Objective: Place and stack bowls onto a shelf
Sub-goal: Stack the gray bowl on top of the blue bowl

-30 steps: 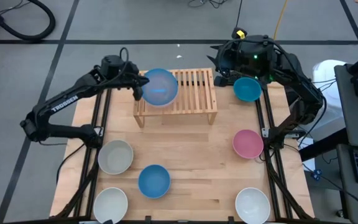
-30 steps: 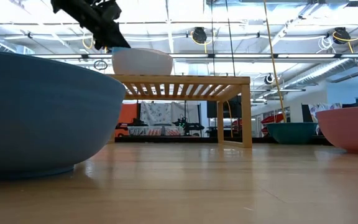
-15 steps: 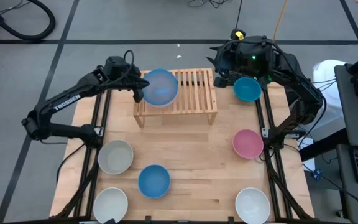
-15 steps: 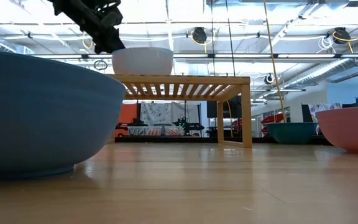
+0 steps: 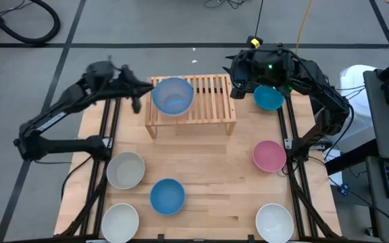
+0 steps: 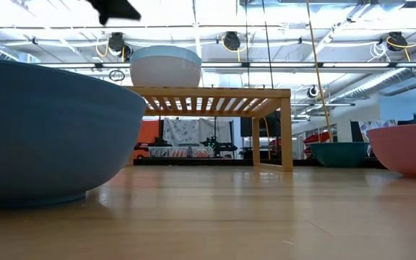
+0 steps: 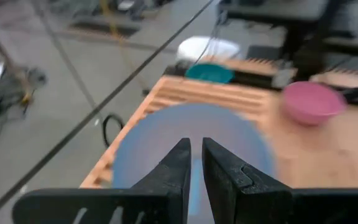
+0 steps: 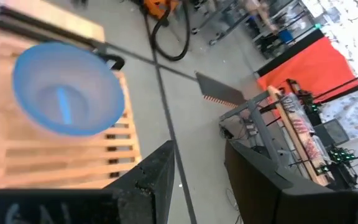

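While our left gripper (image 5: 136, 101) hangs empty, fingers nearly closed, just off the shelf (image 5: 208, 101) at its 9 o'clock edge, the pale blue bowl (image 5: 173, 94) sits alone on the slats; our right gripper (image 5: 237, 90), parted, waits at 3 o'clock beside the teal bowl (image 5: 269, 97)

From where I stand I count seven bowls: two white (image 5: 120, 220) (image 5: 274, 222), one grey-beige (image 5: 125, 169), one blue (image 5: 167, 196), one pink (image 5: 269, 156), one teal (image 5: 269, 97), one pale blue (image 5: 173, 95). One shelf (image 5: 211, 101), two arms.
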Action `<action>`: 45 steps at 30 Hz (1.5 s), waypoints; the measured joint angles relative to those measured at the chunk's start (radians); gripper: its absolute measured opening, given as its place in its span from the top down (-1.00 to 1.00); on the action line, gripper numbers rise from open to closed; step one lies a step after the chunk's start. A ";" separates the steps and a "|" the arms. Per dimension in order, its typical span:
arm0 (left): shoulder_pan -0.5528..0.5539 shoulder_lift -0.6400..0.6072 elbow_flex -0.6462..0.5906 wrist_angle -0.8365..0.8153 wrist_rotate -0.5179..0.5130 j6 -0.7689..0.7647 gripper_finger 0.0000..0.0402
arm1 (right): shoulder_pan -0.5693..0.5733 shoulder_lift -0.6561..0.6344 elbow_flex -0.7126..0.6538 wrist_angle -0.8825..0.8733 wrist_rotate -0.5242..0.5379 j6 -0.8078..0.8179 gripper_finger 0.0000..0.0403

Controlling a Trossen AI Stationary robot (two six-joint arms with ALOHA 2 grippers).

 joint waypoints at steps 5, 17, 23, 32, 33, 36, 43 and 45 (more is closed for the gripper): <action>-0.099 -0.121 0.016 -0.172 -0.100 -0.024 0.77 | 0.006 0.000 0.000 -0.179 0.051 -0.058 0.33; -0.182 -0.255 0.018 -0.395 -0.241 -0.129 0.77 | 0.044 0.000 -0.007 -0.500 -0.080 0.292 0.33; -0.182 -0.281 0.018 -0.455 -0.247 -0.125 0.77 | 0.080 0.011 -0.050 -0.494 -0.240 0.395 0.33; -0.182 -0.320 0.018 -0.564 -0.247 -0.104 0.77 | 0.160 0.013 -0.279 -0.300 -0.241 0.406 0.33; -0.182 -0.326 0.018 -0.576 -0.247 -0.101 0.77 | 0.171 0.013 -0.301 -0.269 -0.241 0.413 0.33; -0.182 -0.348 0.018 -0.621 -0.247 -0.098 0.77 | 0.202 0.014 -0.351 -0.195 -0.241 0.464 0.33; -0.182 -0.397 0.018 -0.710 -0.235 -0.074 0.77 | 0.273 0.013 -0.432 -0.121 -0.242 0.664 0.33; -0.182 -0.406 0.018 -0.731 -0.234 -0.068 0.77 | 0.293 0.012 -0.451 -0.104 -0.259 0.736 0.33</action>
